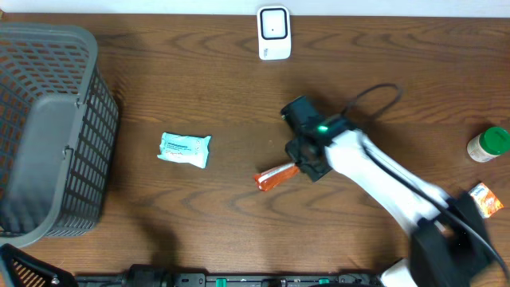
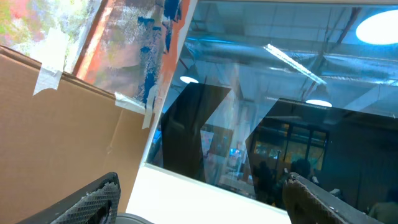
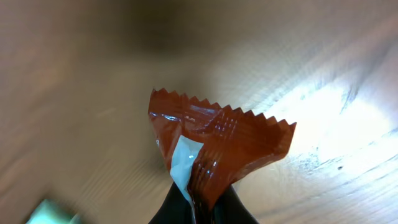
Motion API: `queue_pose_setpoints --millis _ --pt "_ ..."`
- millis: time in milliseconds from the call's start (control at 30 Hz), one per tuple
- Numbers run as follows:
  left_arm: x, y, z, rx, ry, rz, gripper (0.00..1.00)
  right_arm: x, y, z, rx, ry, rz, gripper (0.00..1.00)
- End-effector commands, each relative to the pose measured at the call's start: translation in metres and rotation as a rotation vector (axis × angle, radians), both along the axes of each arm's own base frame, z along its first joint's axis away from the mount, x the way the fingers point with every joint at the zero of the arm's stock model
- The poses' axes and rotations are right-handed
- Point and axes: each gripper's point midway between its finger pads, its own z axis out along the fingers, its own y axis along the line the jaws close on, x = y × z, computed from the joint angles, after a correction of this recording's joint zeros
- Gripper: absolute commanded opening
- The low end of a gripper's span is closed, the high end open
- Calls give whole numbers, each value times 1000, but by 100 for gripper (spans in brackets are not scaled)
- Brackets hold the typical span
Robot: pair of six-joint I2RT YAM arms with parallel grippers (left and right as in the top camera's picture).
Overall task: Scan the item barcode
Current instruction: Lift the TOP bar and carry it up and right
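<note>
Overhead view: the orange snack packet (image 1: 275,177) is near the middle of the tabletop, a little toward the front edge, with its right end pinched in the right gripper (image 1: 298,169). In the right wrist view the jaws are clamped tight on the packet's (image 3: 217,149) lower end, and its zigzag seal points away over the wood. Whether it rests on the tabletop or hangs above it I cannot tell. The white scanner (image 1: 273,33) stands at the back edge, well apart. A pale green packet (image 1: 185,149) lies left of centre, and a grey basket (image 1: 100,143) occupies the left edge. A green-lidded jar (image 1: 488,144) and a small orange pack (image 1: 484,199) sit by the right edge. The left gripper (image 2: 202,199) is spread wide and empty.
</note>
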Motion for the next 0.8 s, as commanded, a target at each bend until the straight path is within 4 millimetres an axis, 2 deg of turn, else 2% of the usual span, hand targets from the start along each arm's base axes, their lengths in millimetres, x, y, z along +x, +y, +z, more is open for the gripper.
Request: queue_pose_setpoints --millis 0,33,100,233,400,633,767 --pt "-2 1 -1 8 -1 17 84 10 -18 56 -99 -221 204 2" --pt "-2 1 -1 8 0 17 84 10 -23 72 -117 -281 228 1" --pt "-2 1 -1 8 1 17 84 8 -25 90 -116 -338 256 2" --pt "-2 1 -1 8 1 17 84 2 -28 113 -110 -412 307 2" --pt "-2 1 -1 8 1 17 84 2 -27 126 -114 -464 354 1" --pt "0 1 -2 9 4 17 84 5 -11 137 -45 -518 414 2" --pt "2 1 -4 9 10 17 84 8 -10 139 -52 -534 423 1"
